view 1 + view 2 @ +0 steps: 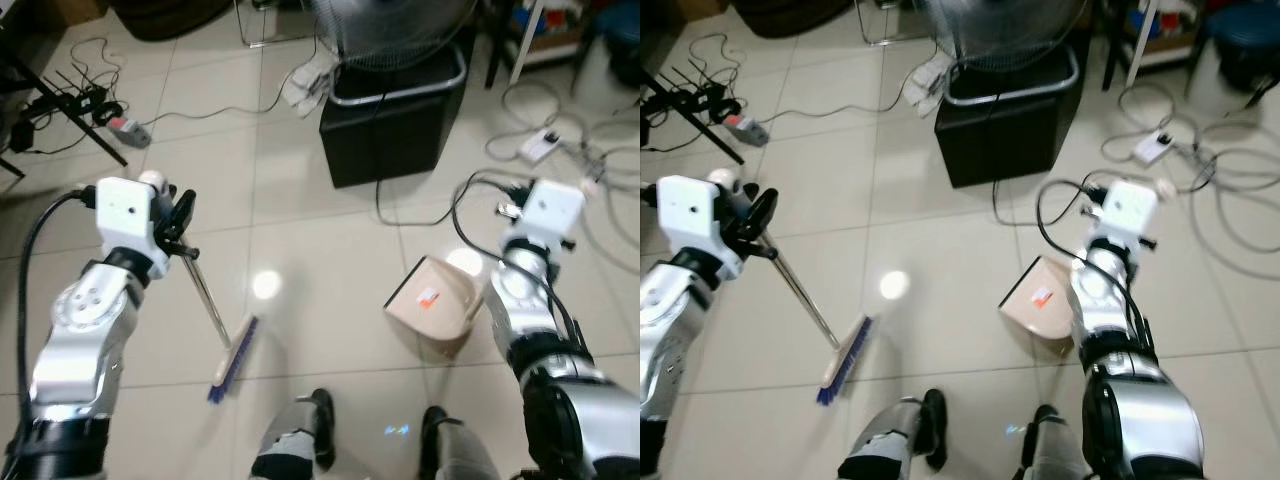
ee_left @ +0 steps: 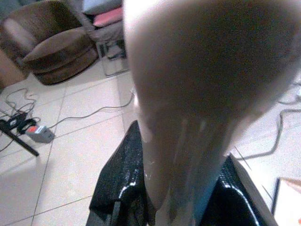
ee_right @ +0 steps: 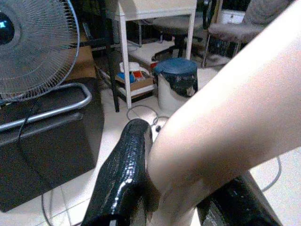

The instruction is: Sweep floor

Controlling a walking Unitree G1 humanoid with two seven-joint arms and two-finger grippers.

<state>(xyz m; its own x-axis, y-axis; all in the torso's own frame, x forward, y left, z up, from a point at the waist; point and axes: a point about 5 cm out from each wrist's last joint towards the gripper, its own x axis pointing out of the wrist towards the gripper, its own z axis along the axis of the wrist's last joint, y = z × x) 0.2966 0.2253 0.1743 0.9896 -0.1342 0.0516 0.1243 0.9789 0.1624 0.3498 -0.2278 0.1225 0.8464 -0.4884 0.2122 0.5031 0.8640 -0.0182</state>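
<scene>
While the left gripper (image 1: 183,232) clenches the broom (image 1: 222,345) handle between its fingers (image 2: 117,188) — bristle head on the tiles below them — the right gripper (image 3: 188,197) grips the dustpan (image 1: 432,305) handle; no debris is visible, so sweeping seems barely begun.
</scene>
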